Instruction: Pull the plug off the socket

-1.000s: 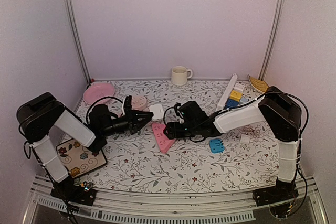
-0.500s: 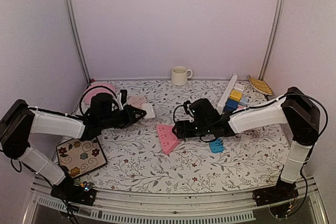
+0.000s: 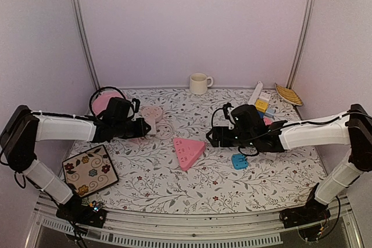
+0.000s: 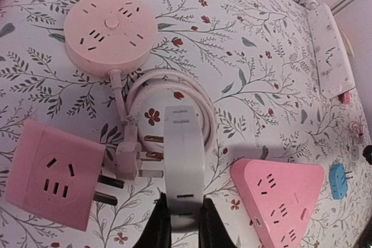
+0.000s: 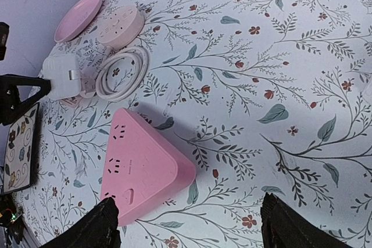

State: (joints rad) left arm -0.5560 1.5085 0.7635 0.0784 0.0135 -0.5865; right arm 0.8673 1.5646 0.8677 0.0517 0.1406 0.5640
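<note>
Plug (image 4: 185,166): white smooth plastic, rounded slab, pinched tight in left fingers (image 4: 158,227), toward left edge of table (image 3: 174,190) | socket (image 3: 189,152): pink plastic triangle, flat at table centre, apart from plug | right fingers (image 5: 104,225): spread wide, empty | table: white floral print | walls (image 3: 192,27): plain, pale

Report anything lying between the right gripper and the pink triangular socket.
Nothing visible does. Only bare floral tabletop separates the right gripper, jaws open, from the pink triangular socket, which lies flat just ahead of it. The white plug is already off that socket, clamped in the left gripper.
</note>
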